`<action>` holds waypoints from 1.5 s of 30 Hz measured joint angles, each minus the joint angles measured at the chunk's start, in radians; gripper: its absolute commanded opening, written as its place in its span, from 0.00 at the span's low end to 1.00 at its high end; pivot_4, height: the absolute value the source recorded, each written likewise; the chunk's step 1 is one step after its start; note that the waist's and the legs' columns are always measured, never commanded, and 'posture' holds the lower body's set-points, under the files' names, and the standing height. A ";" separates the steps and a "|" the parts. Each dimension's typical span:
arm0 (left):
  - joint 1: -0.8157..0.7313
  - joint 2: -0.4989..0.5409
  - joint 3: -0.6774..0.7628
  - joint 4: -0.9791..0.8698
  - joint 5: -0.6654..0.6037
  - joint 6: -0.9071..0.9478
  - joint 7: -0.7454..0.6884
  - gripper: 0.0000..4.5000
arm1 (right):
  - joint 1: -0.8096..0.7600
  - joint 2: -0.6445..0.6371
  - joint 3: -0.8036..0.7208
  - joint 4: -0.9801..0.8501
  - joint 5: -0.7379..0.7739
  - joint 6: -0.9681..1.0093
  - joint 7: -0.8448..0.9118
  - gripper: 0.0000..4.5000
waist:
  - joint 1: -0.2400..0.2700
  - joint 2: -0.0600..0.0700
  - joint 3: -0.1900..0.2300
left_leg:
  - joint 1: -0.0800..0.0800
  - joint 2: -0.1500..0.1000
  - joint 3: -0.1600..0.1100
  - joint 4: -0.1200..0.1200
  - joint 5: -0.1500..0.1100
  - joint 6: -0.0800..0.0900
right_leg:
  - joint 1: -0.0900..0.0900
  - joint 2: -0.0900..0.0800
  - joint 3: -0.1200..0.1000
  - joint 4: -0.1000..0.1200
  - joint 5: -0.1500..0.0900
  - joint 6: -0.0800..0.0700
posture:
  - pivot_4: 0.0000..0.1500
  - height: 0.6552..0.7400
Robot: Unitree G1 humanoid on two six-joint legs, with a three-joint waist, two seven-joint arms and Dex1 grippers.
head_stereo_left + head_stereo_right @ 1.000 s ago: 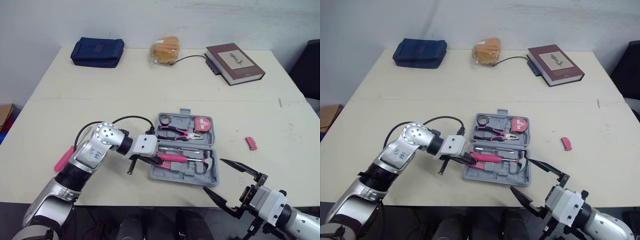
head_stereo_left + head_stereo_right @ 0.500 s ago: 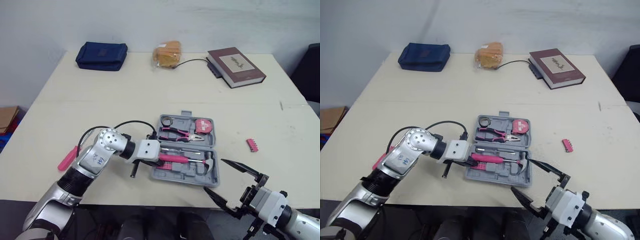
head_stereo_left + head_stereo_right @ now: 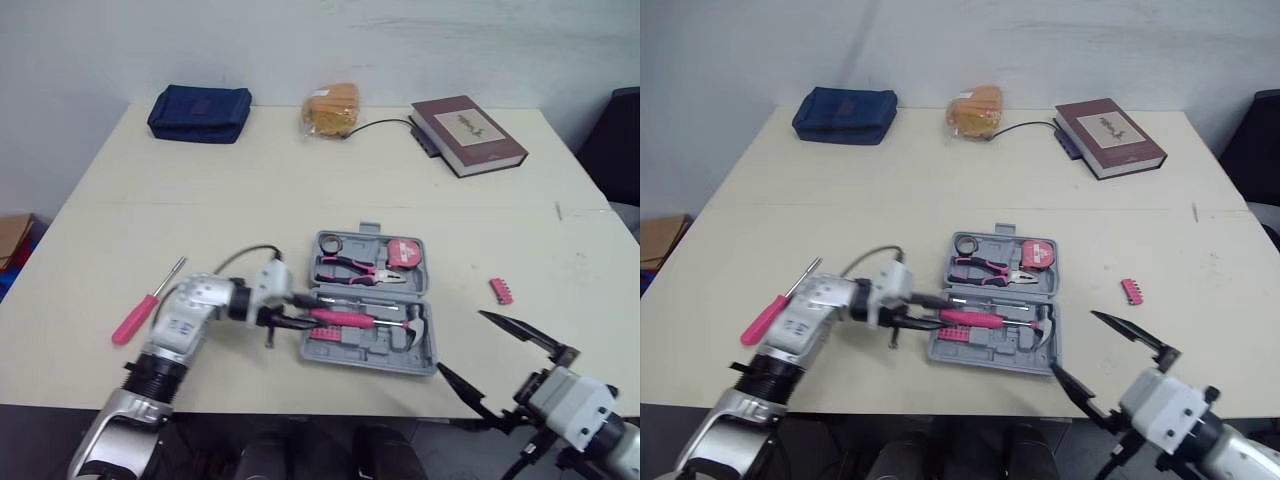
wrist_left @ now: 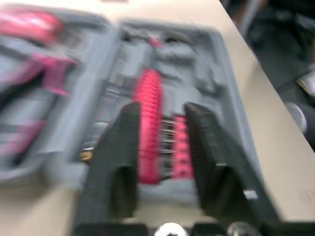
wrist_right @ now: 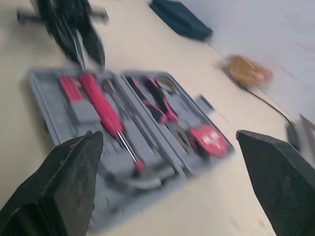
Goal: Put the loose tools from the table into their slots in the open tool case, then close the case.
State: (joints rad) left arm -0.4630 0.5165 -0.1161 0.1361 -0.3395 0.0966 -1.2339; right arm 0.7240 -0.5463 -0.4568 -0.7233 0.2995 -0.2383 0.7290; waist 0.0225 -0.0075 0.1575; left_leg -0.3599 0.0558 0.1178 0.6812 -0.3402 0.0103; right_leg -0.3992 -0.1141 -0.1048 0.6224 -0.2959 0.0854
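Your left gripper sits low at the left end of the open tool case, which lies near the front edge of the table. The left wrist view settles how it stands: the two black fingers are parted a moderate way, and the pink handle of the hammer lies in its slot in the gap ahead of them, not pinched.

Your right gripper hangs at the near right corner of the case, spread wide and holding nothing. Its wrist view looks across both halves of the case: pliers and a pink tape measure lie in the far half, the hammer in the near one.

The head views give you the loose pieces. A pink-handled screwdriver lies on the table left of your left arm, well apart from the case, and a small pink bit strip lies to the right of the case (near, but not touching).

The table is pale beige with a seam running across it. Along its far side are a dark blue pouch, a clear bag of something orange with a black cable beside it, and a maroon book. Behind is a plain pale wall, with a cardboard box on the floor at left and a dark chair at right
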 measured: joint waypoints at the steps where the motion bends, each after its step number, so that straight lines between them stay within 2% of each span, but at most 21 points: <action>1: 0.001 0.009 0.034 0.009 -0.014 -0.018 0.004 0.70 | 0.022 0.018 -0.031 0.003 0.011 -0.004 0.000 1.00 | 0.000 0.001 0.000 | 0.001 0.000 0.000 0.000 0.000 0.000 | 0.000 0.000 0.000 0.000 0.000 0.000 | 1.00 1.00; 4: 0.027 0.095 0.183 0.138 -0.026 -0.086 0.056 0.99 | 0.089 0.094 -0.155 0.067 0.051 -0.052 -0.004 1.00 | -0.005 0.000 0.002 | 0.003 0.004 0.002 -0.001 -0.002 -0.002 | 0.001 0.000 0.000 0.000 -0.001 -0.002 | 1.00 1.00; 12: 0.125 0.283 0.453 0.464 -0.010 -0.240 0.186 0.99 | 0.085 0.238 -0.329 0.367 0.066 -0.205 -0.075 1.00 | -0.010 -0.001 0.005 | 0.001 0.007 0.006 -0.011 -0.004 -0.008 | -0.008 -0.001 0.001 -0.001 -0.004 -0.006 | 1.00 1.00; 19: 0.201 0.402 0.596 0.728 -0.009 -0.323 0.276 0.99 | 0.097 0.292 -0.417 0.620 0.085 -0.294 -0.118 1.00 | -0.023 0.000 0.007 | 0.003 0.008 0.008 -0.018 -0.003 -0.011 | -0.011 -0.001 0.000 -0.001 -0.006 -0.008 | 1.00 1.00; 25: 0.226 0.482 0.693 0.890 -0.016 -0.322 0.370 0.99 | 0.130 0.324 -0.440 0.726 0.119 -0.350 -0.127 1.00 | -0.030 0.000 0.007 | 0.006 0.010 0.008 -0.018 -0.006 -0.018 | -0.011 -0.001 0.004 0.000 -0.007 -0.008 | 1.00 1.00; 29: 0.217 0.479 0.713 0.902 -0.033 -0.305 0.388 0.99 | 0.131 0.324 -0.444 0.744 0.127 -0.366 -0.133 1.00 | -0.030 0.000 0.007 | 0.006 0.010 0.008 -0.018 -0.006 -0.019 | -0.011 -0.002 0.010 0.001 -0.007 -0.009 | 1.00 1.00; 35: 0.169 0.415 0.705 0.844 -0.055 -0.270 0.367 0.99 | 0.112 0.324 -0.429 0.728 0.131 -0.371 -0.147 1.00 | -0.025 0.000 0.007 | 0.006 0.009 0.008 -0.019 -0.006 -0.020 | -0.010 -0.002 0.010 0.001 -0.007 -0.009 | 1.00 1.00; 41: 0.115 0.324 0.639 0.652 -0.057 -0.260 0.324 0.99 | 0.071 0.323 -0.342 0.559 0.145 -0.321 -0.178 1.00 | -0.029 -0.002 0.006 | 0.007 0.009 0.011 -0.019 -0.004 -0.021 | -0.011 0.000 0.012 0.004 -0.007 -0.009 | 1.00 1.00; 45: 0.110 0.276 0.560 0.507 -0.057 -0.246 0.270 0.99 | 0.064 0.319 -0.247 0.418 0.159 -0.225 -0.197 1.00 | -0.030 -0.001 0.006 | 0.007 0.009 0.012 -0.019 -0.001 -0.016 | -0.011 0.000 0.012 0.005 -0.007 -0.009 | 1.00 1.00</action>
State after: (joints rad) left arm -0.3527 0.7927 0.4444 0.6430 -0.3966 -0.1492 -0.9644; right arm 0.7878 -0.2278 -0.7037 -0.3055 0.4589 -0.4633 0.5320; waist -0.0075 -0.0089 0.1637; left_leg -0.3524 0.0647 0.1301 0.6624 -0.3415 -0.0061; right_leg -0.4101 -0.1136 -0.0925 0.6275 -0.3026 0.0765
